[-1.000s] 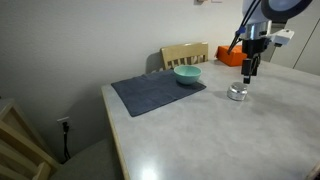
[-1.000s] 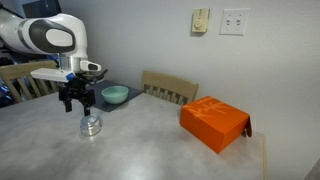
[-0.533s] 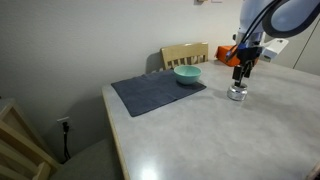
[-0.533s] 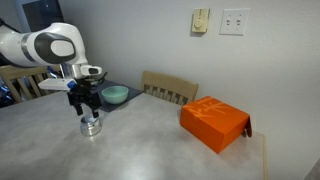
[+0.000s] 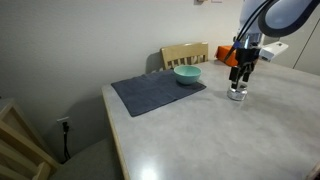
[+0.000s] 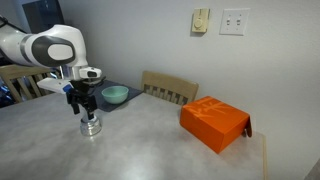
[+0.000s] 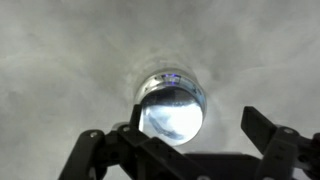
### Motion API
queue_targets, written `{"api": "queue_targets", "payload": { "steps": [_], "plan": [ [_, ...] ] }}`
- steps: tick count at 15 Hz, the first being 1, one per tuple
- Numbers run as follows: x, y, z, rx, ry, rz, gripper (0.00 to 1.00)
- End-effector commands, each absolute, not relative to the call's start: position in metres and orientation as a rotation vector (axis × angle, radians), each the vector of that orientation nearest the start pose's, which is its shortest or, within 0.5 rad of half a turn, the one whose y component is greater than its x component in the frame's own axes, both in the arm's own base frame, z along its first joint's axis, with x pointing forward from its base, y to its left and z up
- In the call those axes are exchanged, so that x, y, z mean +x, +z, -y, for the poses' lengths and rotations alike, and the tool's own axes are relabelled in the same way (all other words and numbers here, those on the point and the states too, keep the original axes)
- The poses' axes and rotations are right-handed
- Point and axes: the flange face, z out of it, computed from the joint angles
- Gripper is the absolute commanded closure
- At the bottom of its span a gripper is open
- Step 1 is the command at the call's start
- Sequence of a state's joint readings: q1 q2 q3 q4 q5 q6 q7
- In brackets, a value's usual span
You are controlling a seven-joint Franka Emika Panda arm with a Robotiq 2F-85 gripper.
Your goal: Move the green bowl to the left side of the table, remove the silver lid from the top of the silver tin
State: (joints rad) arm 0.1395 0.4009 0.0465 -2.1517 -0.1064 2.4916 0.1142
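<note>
Hand [image 5: 240,84] has dropped close over silver lid [image 7: 172,108], fingers spread. Lid remains on silver tin [image 6: 91,126]; grasp pending.

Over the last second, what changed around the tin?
The gripper came down and shifted slightly, ending just above the silver tin. Its fingers are open on either side of the tin in the wrist view, and nothing was taken hold of. The silver lid stays on the tin. The green bowl on the cloth mat and the orange box did not move.
</note>
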Motion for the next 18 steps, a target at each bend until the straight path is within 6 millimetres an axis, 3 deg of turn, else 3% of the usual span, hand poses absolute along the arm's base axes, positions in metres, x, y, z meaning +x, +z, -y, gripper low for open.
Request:
{"api": "queue_targets", "payload": {
  "steps": [1, 9, 18],
  "plan": [
    [0.547, 0.213, -0.100, -3.140, 0.029, 0.208, 0.00],
    [0.546, 0.213, -0.084, -3.136, -0.060, 0.146, 0.00],
    [0.539, 0.201, -0.065, -3.068, -0.002, -0.054, 0.00]
  ]
}}
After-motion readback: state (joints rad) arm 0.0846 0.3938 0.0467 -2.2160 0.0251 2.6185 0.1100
